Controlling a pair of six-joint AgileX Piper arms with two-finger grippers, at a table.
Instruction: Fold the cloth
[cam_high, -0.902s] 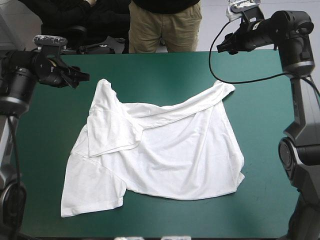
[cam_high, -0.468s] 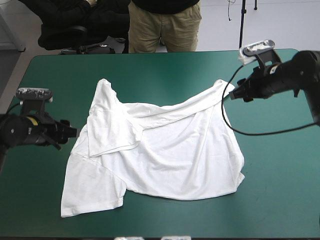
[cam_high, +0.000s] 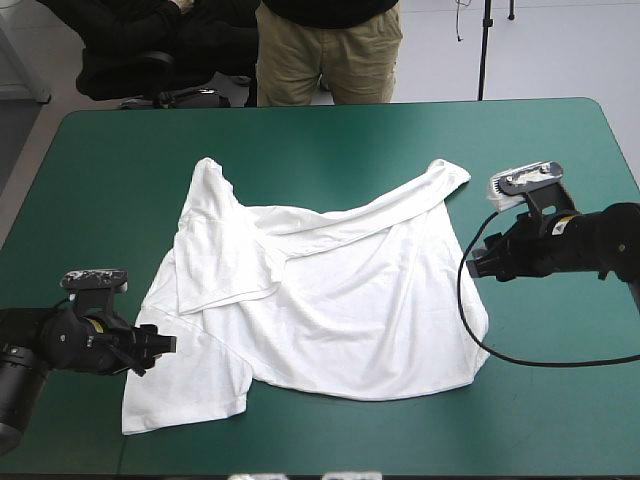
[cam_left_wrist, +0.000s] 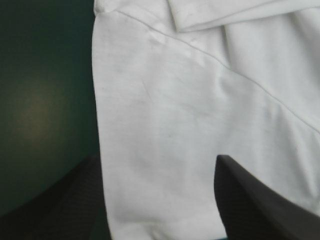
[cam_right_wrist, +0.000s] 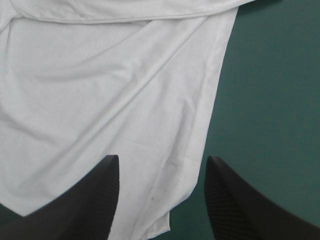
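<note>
High view: teal-green desk (cam_high: 330, 140) under a white T-shirt (cam_high: 340, 300), spread rumpled across the middle, one flap folded over the body toward the left. Left tool (cam_left_wrist: 159, 160) low at the T-shirt's near-left corner, fingers spread, white cloth between them; right tool (cam_right_wrist: 162, 159) well above its right edge, likewise spread, that edge between the fingers.

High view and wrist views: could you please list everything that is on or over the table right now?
T-shirt: one, white, spread rumpled across the table's middle, a sleeve folded over on its left side.
table cover: one, teal-green, under everything.
left gripper: one, black, fingers open, at the T-shirt's near-left edge.
right gripper: one, black, fingers open, at the T-shirt's right edge.
</note>
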